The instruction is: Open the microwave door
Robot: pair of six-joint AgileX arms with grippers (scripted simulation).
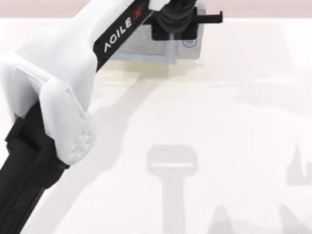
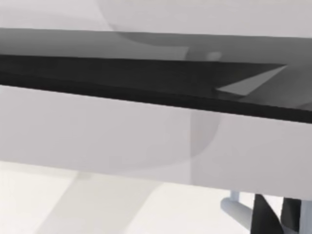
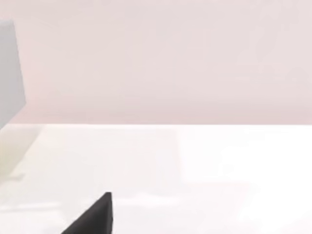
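Note:
The microwave stands at the far middle of the table, mostly hidden under my left arm. Its door shows a strip of speckled mesh window, and one round knob sits to its right. In the left wrist view the door's light-grey panel fills the frame, with a dark band along it. Whether the door is ajar cannot be told. The bar handle runs between the dark fingers of my left gripper, which is shut on it. My right gripper shows only as a dark tip, out of the top view.
The pale table spreads in front of the microwave, crossed by the arms' shadows. My left arm spans from the near left corner to the microwave. In the right wrist view a grey block sits at the edge.

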